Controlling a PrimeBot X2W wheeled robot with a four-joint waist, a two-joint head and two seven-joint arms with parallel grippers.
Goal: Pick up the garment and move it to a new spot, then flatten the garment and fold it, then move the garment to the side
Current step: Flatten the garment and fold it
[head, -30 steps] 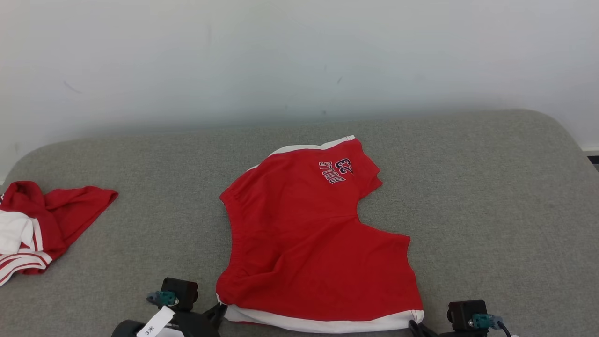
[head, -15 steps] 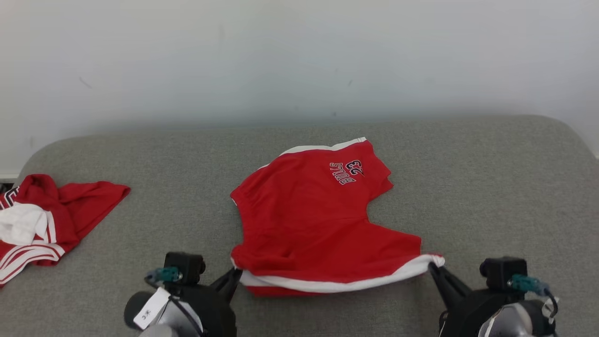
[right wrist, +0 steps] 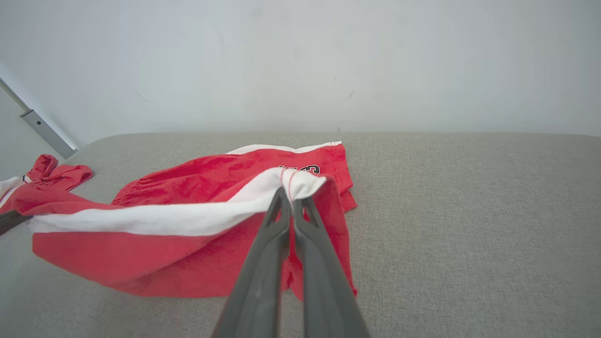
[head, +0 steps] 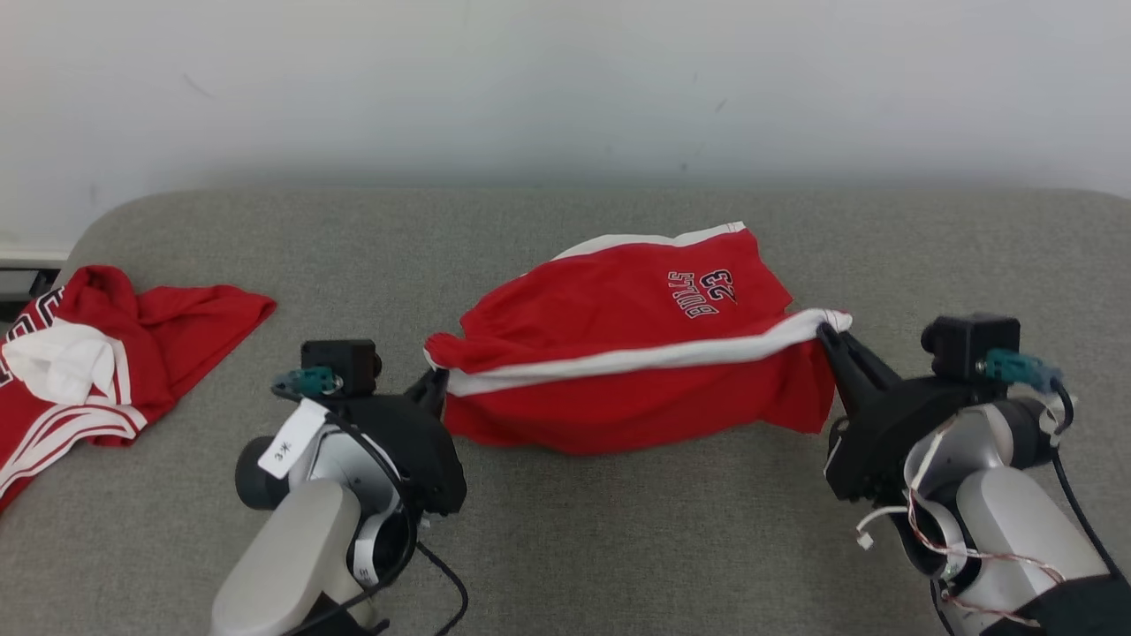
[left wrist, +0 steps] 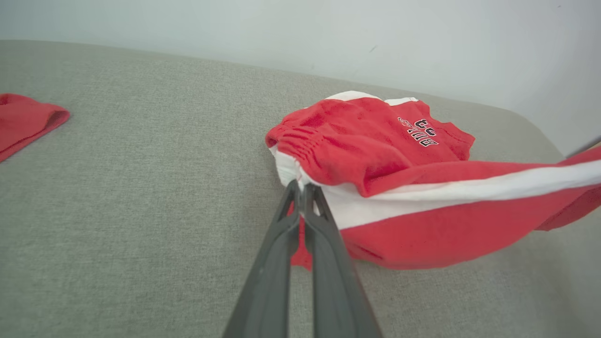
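Watching the red garment [head: 618, 353], sitting mid-way across the grey cushion [head: 618, 548], slightly toward the wall side. Lifted along its near white-banded edge [head: 636, 358], pulled taut from corner to corner, with red cloth sagging below the band. Still down on the cushion at the far part, BULLS 23 print [head: 702, 293] facing up. Pinched at the left corner by the left gripper [head: 435, 382], clamped tight on the white band right beside the gathered waistband. Pinched at the right corner by the right gripper [head: 829, 334], likewise squeezed shut on the band's end. Out to the robot's left, well apart: a second red-and-white garment [head: 106, 371], crumpled near the cushion's edge. On the left wrist, a white paper tag [head: 292, 439]. Behind it all, a plain pale wall [head: 530, 79].
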